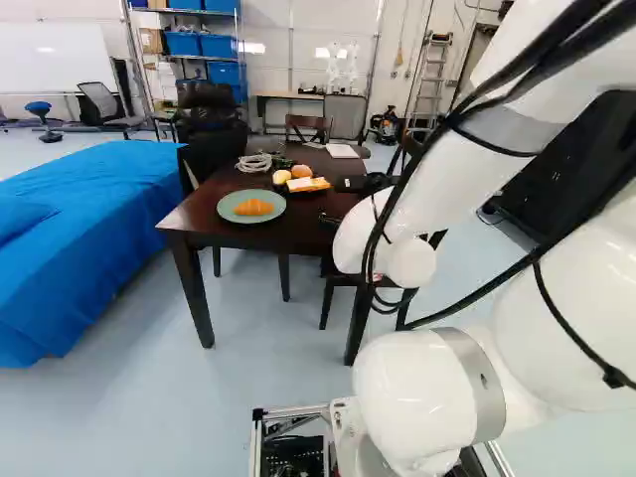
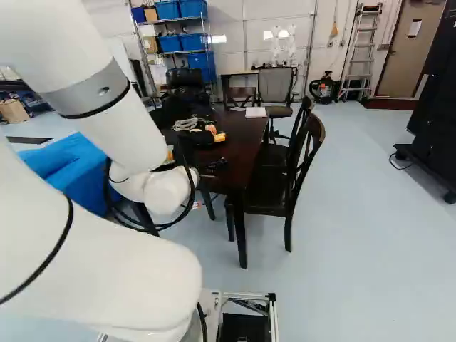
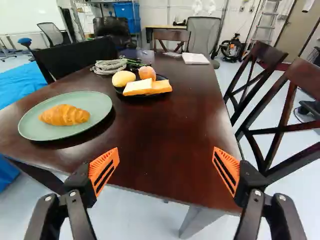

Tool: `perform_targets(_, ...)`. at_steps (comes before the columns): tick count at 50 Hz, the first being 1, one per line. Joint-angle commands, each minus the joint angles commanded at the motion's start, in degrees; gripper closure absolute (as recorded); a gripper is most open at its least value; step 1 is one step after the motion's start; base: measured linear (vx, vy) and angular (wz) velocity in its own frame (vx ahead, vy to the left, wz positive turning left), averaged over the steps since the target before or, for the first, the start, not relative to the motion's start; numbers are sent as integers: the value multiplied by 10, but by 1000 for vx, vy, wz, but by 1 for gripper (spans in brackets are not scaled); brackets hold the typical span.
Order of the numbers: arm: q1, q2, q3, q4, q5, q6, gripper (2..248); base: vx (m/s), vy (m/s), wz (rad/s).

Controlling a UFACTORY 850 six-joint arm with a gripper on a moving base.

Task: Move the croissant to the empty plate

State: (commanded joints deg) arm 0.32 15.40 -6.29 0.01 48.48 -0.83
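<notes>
My gripper (image 1: pixel 330 219) shows only partly past the white wrist in the left base view. In the wrist view the gripper (image 3: pixel 166 167) is open, its orange pads wide apart with nothing between them, at the near edge of the table. A golden croissant (image 3: pixel 65 115) lies on a pale green plate (image 3: pixel 95 118), ahead of and beside the left-hand finger. Beyond it, a dark plate (image 3: pixel 119 91) carries a yellowish roll (image 3: pixel 123 78), an orange-brown roll (image 3: pixel 147 72) and a pale-topped bread piece (image 3: pixel 145 87).
The dark wooden table (image 3: pixel 175 130) also bears coiled cable (image 3: pixel 108 66) and a white paper stack (image 3: pixel 195 58). Dark wooden chairs (image 2: pixel 303 157) line one side; a blue-covered surface (image 1: pixel 89 224) stands on the other. An office chair (image 3: pixel 204 35) is beyond the table.
</notes>
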Motion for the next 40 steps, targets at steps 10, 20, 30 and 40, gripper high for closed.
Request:
perform_targets(10,-2,4,9,0,11,6,3,0,0,0)
perform_targets(20,-3,6,13,0,15,8,3,0,0,0)
perform_targets(30,-3,6,13,0,15,8,3,0,0,0)
perform_targets(40,-3,6,13,0,15,8,3,0,0,0)
